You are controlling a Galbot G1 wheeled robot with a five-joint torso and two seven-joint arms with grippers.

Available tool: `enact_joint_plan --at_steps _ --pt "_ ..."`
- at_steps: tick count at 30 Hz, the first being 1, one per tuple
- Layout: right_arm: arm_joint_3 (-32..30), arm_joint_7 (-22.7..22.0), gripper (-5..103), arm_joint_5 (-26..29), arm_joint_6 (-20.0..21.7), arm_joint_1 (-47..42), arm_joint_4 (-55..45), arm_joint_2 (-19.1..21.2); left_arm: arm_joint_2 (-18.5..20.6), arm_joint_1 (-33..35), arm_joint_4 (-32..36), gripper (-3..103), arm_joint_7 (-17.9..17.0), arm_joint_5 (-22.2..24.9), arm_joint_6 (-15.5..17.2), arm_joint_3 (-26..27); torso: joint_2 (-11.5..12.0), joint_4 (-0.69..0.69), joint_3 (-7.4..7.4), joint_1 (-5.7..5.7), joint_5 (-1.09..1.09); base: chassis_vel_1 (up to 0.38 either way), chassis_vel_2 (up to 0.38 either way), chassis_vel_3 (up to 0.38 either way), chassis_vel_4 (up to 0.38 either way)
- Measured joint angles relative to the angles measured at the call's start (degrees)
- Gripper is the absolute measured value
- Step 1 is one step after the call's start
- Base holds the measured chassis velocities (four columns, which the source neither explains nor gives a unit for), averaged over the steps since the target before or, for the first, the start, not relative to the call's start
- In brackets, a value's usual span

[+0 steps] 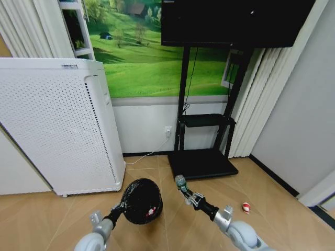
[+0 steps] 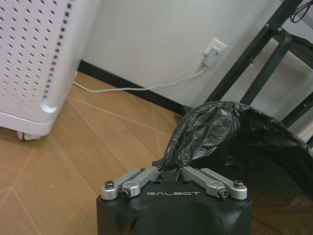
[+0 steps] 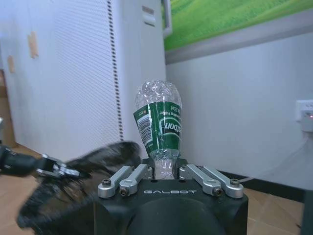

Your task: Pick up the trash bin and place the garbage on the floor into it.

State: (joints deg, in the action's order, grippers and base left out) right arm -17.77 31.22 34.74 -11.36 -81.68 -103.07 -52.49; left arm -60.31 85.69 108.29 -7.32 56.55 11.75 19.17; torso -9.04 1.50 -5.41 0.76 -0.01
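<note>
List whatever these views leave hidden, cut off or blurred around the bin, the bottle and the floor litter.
- Left end effector: fingertips buried in the black liner of the trash bin, left wrist view.
- Bin's base: cut off by the frame edge there; blurred in the right wrist view.
- Bottle neck: hidden inside the right end effector.
- Red-and-white piece on the floor: too small to identify, head view.

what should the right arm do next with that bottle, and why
Probably carry the right gripper sideways over the trash bin and let go. Its jaws are shut on a crushed green-label plastic bottle, held just beside the bin's open mouth, while the left gripper holds the bin's bag-lined rim. A red-and-white piece of garbage lies on the floor.
</note>
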Motion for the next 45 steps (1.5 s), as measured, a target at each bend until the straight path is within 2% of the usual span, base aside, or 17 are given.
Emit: enact_joint_plan --at_steps 7,11,14,20,22,28,29,30,31,33,34,35,38,40,41,44,45 --pt "-0.9 1.3 19 0.1 -1.8 -1.7 -3.0 -0.6 1.4 -2.4 -0.1 4 -1.4 1.5 0.7 -7.6 0.0 0.01 0.00 0.00 0.01 0.000 0.000 0.000 0.000" --pt "-1.2 2.3 19 -0.2 -2.3 -2.4 -4.2 -0.5 1.3 -3.6 -1.4 4 -1.8 1.4 0.8 -9.6 0.0 0.00 0.00 0.00 0.01 0.000 0.000 0.000 0.000" --pt "0.6 4.4 19 -2.5 -3.7 -3.4 -6.1 -0.6 0.6 -9.1 -6.0 4 -2.9 2.8 0.9 -14.2 0.0 0.01 0.00 0.00 0.01 0.000 0.000 0.000 0.000" --pt "3.9 3.8 19 -5.8 -6.3 -2.7 -3.4 -1.3 -0.4 -13.9 -10.0 4 -2.1 3.1 0.8 -17.8 0.0 0.01 0.00 0.00 0.01 0.000 0.000 0.000 0.000" --pt "5.4 2.0 19 -7.6 -7.6 -2.1 -2.0 -1.8 -0.9 -15.6 -10.8 4 -1.0 2.9 0.8 -19.9 0.0 0.01 0.00 0.00 0.01 0.000 0.000 0.000 0.000" --pt "6.3 0.4 17 -9.6 -8.5 -1.4 0.4 -2.4 -1.5 -15.1 -10.0 4 1.9 1.0 0.7 -21.4 0.0 0.01 0.00 0.00 0.01 0.000 0.000 0.000 0.000" --pt "6.3 0.0 27 -9.9 -8.7 -1.2 1.3 -2.6 -1.5 -14.0 -9.2 4 3.0 -0.2 0.4 -21.3 0.0 0.01 0.00 0.00 0.01 0.000 0.000 0.000 0.000" --pt "6.3 0.0 27 -9.9 -8.7 -1.2 1.3 -2.6 -1.5 -14.0 -9.2 4 3.0 -0.2 0.4 -21.3 0.0 0.01 0.00 0.00 0.01 0.000 0.000 0.000 0.000" --pt "6.3 -0.1 32 -10.0 -8.8 -1.2 1.6 -2.7 -1.5 -13.3 -8.9 4 3.6 -0.7 0.3 -20.9 0.0 0.01 0.00 0.00 0.01 0.000 0.000 0.000 0.000" --pt "6.3 -0.2 32 -10.0 -8.8 -1.1 1.8 -2.7 -1.4 -12.6 -8.7 4 3.9 -0.9 0.2 -20.5 0.0 0.01 0.00 0.00 0.01 0.000 0.000 0.000 0.000" --pt "6.3 -0.3 38 -10.0 -8.8 -1.1 1.9 -2.7 -1.4 -12.0 -8.6 4 3.9 -1.1 0.1 -20.0 0.0 0.01 0.00 0.00 0.01 0.000 0.000 0.000 0.000" --pt "6.3 -0.4 49 -10.0 -8.8 -1.1 1.9 -2.8 -1.3 -11.2 -8.6 4 3.3 -1.5 0.1 -19.4 0.0 0.01 0.00 0.00 0.01 0.000 0.000 0.000 0.000" --pt "6.3 -0.5 55 -9.9 -8.8 -1.1 1.9 -2.9 -1.5 -10.4 -8.9 4 2.6 -2.1 0.0 -18.4 0.0 0.01 0.00 0.00 0.01 0.000 0.000 0.000 0.000" --pt "6.2 -0.7 65 -9.4 -8.8 -1.0 1.6 -3.1 -1.9 -9.8 -8.8 4 1.9 -2.1 -0.1 -17.5 0.0 0.01 0.00 0.00 0.01 0.000 0.000 0.000 0.000" --pt "6.2 -0.7 65 -9.4 -8.8 -1.0 1.6 -3.1 -1.9 -9.8 -8.8 4 1.9 -2.1 -0.1 -17.5 0.0 0.01 0.00 0.00 0.01 0.000 0.000 0.000 0.000" --pt "5.4 -1.4 82 -8.5 -8.5 -0.9 0.7 -2.9 -2.5 -9.1 -8.5 4 0.2 -1.8 -0.5 -16.0 0.0 0.00 0.00 0.00 0.01 0.000 0.000 0.000 0.000" --pt "5.4 -1.4 82 -8.5 -8.5 -0.9 0.7 -2.9 -2.5 -9.1 -8.5 4 0.2 -1.8 -0.5 -16.0 0.0 0.00 0.00 0.00 0.01 0.000 0.000 0.000 0.000"
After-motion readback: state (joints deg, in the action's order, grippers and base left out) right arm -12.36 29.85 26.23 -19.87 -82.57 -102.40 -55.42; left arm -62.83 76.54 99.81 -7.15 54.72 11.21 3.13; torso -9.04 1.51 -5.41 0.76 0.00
